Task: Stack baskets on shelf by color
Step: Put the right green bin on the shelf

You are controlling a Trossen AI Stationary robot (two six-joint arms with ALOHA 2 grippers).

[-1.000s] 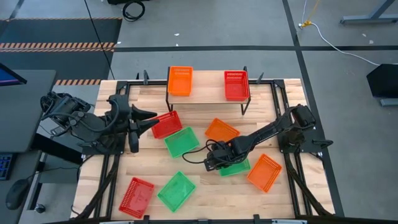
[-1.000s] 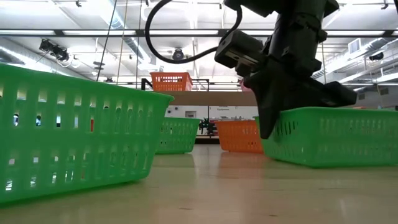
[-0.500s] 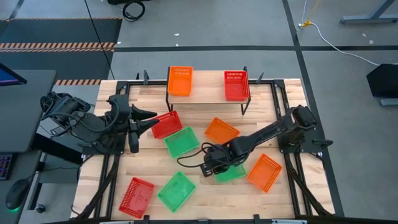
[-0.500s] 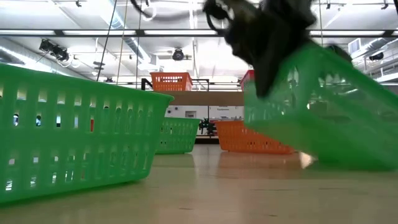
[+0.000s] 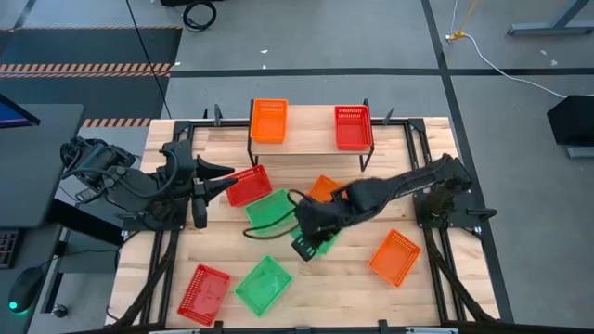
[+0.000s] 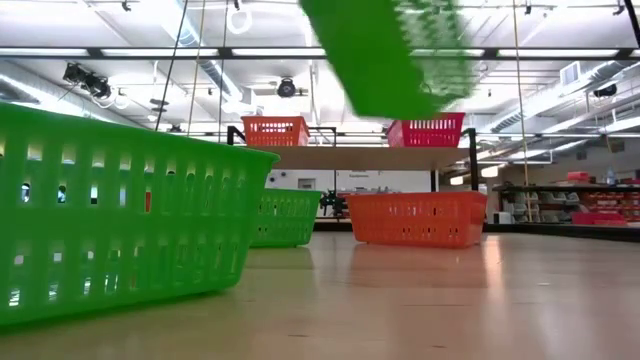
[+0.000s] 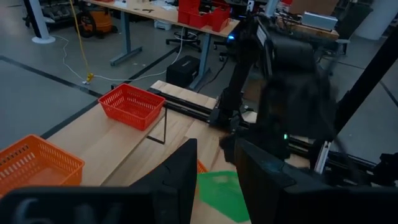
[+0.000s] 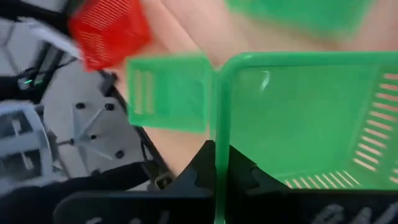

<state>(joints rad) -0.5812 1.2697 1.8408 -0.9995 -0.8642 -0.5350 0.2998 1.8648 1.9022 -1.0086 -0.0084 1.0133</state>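
Observation:
My right gripper (image 5: 310, 229) is shut on a green basket (image 5: 312, 244), which hangs over the table's middle and shows high up in the low view (image 6: 392, 50). My left gripper (image 5: 225, 180) is open and empty, beside a red basket (image 5: 249, 186) on the table's left. The shelf (image 5: 311, 134) at the far edge carries an orange basket (image 5: 269, 121) and a red basket (image 5: 353, 127), each resting on its bottom. On the table lie two green baskets (image 5: 271, 211) (image 5: 264, 284), two orange baskets (image 5: 325, 190) (image 5: 394, 257) and two red baskets (image 5: 204, 293). My right gripper pinches one wall of the green basket at its rim (image 8: 221, 134), one finger inside the basket and one outside. The basket is lifted clear of the table and is tilted (image 6: 392, 50).
The right arm (image 5: 399, 190) reaches across the orange basket near the shelf and hides part of it. Black metal rails (image 5: 422, 148) frame the table's edges. Bare wood (image 5: 325, 288) shows between the near baskets.
My right gripper has risen and gone toward the table's left and far side, now shut on the green basket. The basket first tipped with one end on the table and now hangs clear of it, tilted, leaving its place beside the near-right orange basket.

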